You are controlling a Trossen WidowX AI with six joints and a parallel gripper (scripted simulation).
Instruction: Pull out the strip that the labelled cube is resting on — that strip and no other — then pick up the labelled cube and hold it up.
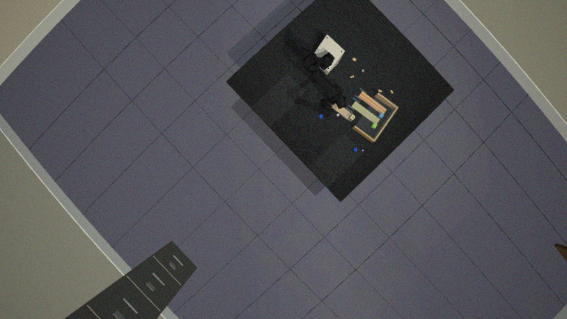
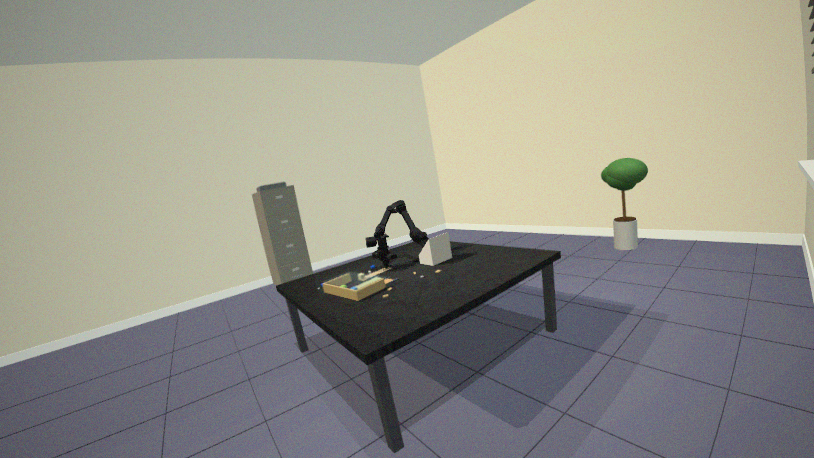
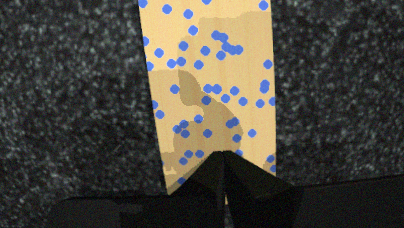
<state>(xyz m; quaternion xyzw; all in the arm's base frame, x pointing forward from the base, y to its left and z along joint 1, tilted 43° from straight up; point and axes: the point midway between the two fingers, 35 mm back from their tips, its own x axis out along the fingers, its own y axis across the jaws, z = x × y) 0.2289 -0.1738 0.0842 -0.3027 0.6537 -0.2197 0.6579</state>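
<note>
So the cube you're after looks like the pale cube (image 1: pixel 352 117) (image 2: pixel 361 276), sitting on the far end of the blue-dotted wooden strip (image 1: pixel 340 110) (image 2: pixel 376 273) (image 3: pixel 225 75), just by the open side of the wood-walled tray (image 1: pixel 385 125) (image 2: pixel 356 293). Can't make out a label at this size, so I'm going by where it sits.

Your pincer (image 1: pixel 336 104) (image 2: pixel 386 265) (image 3: pixel 222 159) is clenched with nothing pinched in it, tips together over the strip's near end. Can't tell if they're actually pressing on the wood. I'd say you're on the pull-out step, probably dragging from above, and most of that strip looks clear of the tray. The cube isn't lifted yet.

Next, I'd check the strip counts as fully out, then raise the pincer, open it, move over the cube and come down square on it. Watch out for shoving the strip sideways as you let off, that could tip the cube.

Leave the pale green strip (image 1: pixel 365 112) (image 2: pixel 372 282) and the salmon one beside it alone. Further out on the black tabletop (image 1: pixel 416 79) (image 2: pixel 483 279), the blue ball (image 1: pixel 321 115) (image 2: pixel 372 266) is just clutter.
</note>
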